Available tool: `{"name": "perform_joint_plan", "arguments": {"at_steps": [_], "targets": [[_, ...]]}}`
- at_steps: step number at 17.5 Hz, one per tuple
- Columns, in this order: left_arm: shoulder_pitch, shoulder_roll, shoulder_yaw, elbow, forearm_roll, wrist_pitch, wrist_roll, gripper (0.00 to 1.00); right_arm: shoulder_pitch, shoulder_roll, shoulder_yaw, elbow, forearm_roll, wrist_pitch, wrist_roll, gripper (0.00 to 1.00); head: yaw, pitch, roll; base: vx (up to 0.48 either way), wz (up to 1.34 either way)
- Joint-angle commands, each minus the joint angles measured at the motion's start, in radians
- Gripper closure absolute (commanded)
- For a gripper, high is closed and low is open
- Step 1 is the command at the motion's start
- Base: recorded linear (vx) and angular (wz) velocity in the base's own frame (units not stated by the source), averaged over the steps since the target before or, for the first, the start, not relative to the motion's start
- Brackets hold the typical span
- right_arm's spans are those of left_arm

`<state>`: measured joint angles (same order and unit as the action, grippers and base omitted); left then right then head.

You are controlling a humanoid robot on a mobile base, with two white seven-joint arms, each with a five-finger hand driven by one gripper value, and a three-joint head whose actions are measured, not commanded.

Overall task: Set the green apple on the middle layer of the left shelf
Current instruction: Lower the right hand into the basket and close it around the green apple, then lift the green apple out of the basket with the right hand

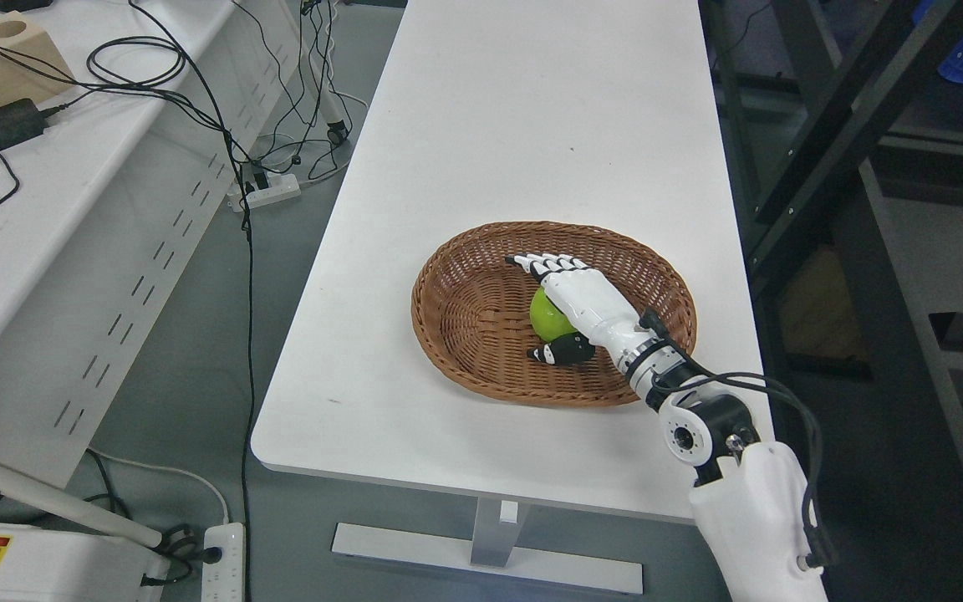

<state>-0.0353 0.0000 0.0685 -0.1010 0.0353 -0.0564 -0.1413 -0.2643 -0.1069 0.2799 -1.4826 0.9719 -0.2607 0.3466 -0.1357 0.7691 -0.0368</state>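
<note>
A green apple (545, 318) lies inside a brown wicker basket (465, 309) on the white table (532, 125). My right hand (537, 310) reaches into the basket from the lower right and lies over the apple. Its fingers (544, 266) stretch out past the apple's far side, and the dark thumb (563, 349) sits on the near side. The fingers are not curled tight around the fruit, and the palm covers most of the apple's right part. My left arm does not show.
A dark metal shelf frame (824, 142) stands along the table's right side. A second white desk (72, 192) with a black adapter and cables is at the left. Power strips (268, 194) lie on the floor between the desks.
</note>
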Motion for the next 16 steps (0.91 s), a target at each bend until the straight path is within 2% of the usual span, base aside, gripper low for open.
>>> {"name": "perform_joint_plan", "arguments": {"at_steps": [1, 4, 6, 8, 10, 13, 15, 16], "targets": [[0.000, 0.017, 0.001, 0.001, 0.000, 0.000, 0.000, 0.00, 0.013, -0.077, -0.007, 0.042, -0.022, -0.012, 0.000, 0.01, 0.0000, 0.000, 0.000, 0.000, 0.00], [0.000, 0.017, -0.003, 0.000, 0.000, 0.000, 0.000, 0.00, 0.019, -0.071, -0.021, 0.041, -0.024, -0.011, -0.014, 0.02, 0.0000, 0.000, 0.000, 0.000, 0.00], [0.000, 0.017, 0.001, 0.000, 0.000, 0.000, 0.000, 0.00, 0.017, -0.068, -0.036, 0.039, -0.039, -0.011, -0.035, 0.10, 0.0000, 0.000, 0.000, 0.000, 0.00], [0.000, 0.017, -0.003, 0.000, 0.000, 0.000, 0.000, 0.00, 0.017, -0.069, -0.051, 0.036, -0.041, -0.012, -0.057, 0.28, 0.0000, 0.000, 0.000, 0.000, 0.00], [0.000, 0.017, 0.001, 0.000, 0.000, 0.000, 0.000, 0.00, 0.019, -0.071, -0.065, 0.033, -0.047, -0.029, -0.057, 0.53, 0.0000, 0.000, 0.000, 0.000, 0.00], [0.000, 0.017, 0.001, 0.000, 0.000, 0.000, 0.000, 0.00, 0.025, -0.066, -0.099, 0.030, -0.056, -0.095, -0.052, 0.76, 0.0000, 0.000, 0.000, 0.000, 0.00], [0.000, 0.017, 0.001, 0.000, 0.000, 0.000, 0.000, 0.00, 0.027, -0.066, -0.105, 0.028, -0.061, -0.109, -0.049, 0.97, 0.0000, 0.000, 0.000, 0.000, 0.00], [0.000, 0.017, 0.001, 0.001, 0.000, 0.000, 0.000, 0.00, 0.027, -0.066, -0.110, 0.025, -0.061, -0.118, -0.049, 0.99, 0.0000, 0.000, 0.000, 0.000, 0.00]]}}
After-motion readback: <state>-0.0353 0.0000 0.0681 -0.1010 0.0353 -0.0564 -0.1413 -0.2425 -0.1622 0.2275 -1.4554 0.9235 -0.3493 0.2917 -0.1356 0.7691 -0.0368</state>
